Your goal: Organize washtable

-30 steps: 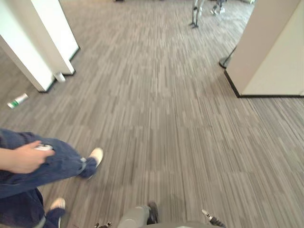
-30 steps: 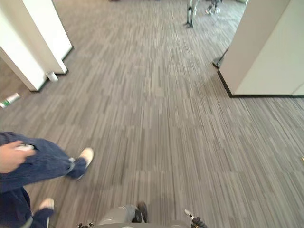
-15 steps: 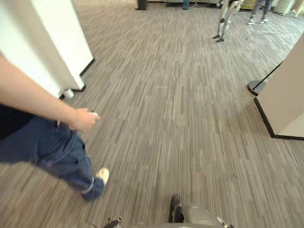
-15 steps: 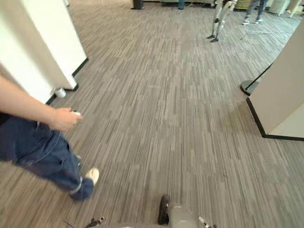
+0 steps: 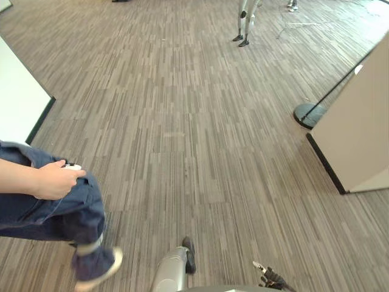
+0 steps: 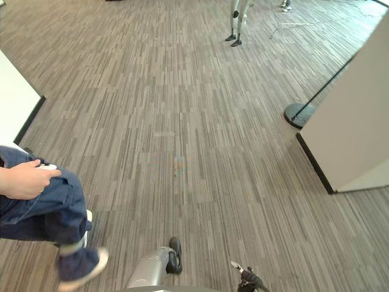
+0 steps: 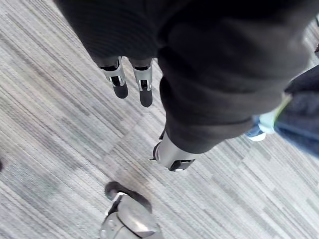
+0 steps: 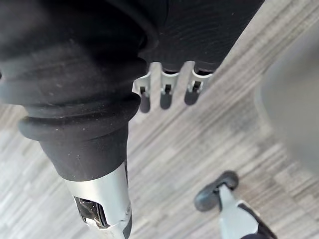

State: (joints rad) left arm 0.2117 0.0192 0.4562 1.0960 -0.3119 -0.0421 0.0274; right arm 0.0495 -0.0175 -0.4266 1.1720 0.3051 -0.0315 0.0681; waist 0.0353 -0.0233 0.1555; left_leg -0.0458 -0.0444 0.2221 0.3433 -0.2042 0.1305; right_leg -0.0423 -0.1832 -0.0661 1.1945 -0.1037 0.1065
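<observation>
My left hand (image 7: pixel 144 88) hangs above the grey striped carpet (image 5: pixel 182 121), its fingers straight and its thumb (image 7: pixel 173 158) apart, with nothing in it. My right hand (image 8: pixel 165 94) also hangs over the carpet, with relaxed fingers, a free thumb (image 8: pixel 105 209) and nothing held.
A person in blue jeans (image 5: pixel 55 213) walks close on my left, one hand (image 5: pixel 51 180) round a small white device. A white panel (image 5: pixel 18 97) stands at the left. At the right is a beige partition (image 5: pixel 358 134) with a round stand base (image 5: pixel 307 114). Another robot's legs (image 5: pixel 245 24) stand far ahead.
The camera has swung, so the white panel slid to the left edge and the partition came nearer. The person has kept pace at my lower left, hand still at about the same height.
</observation>
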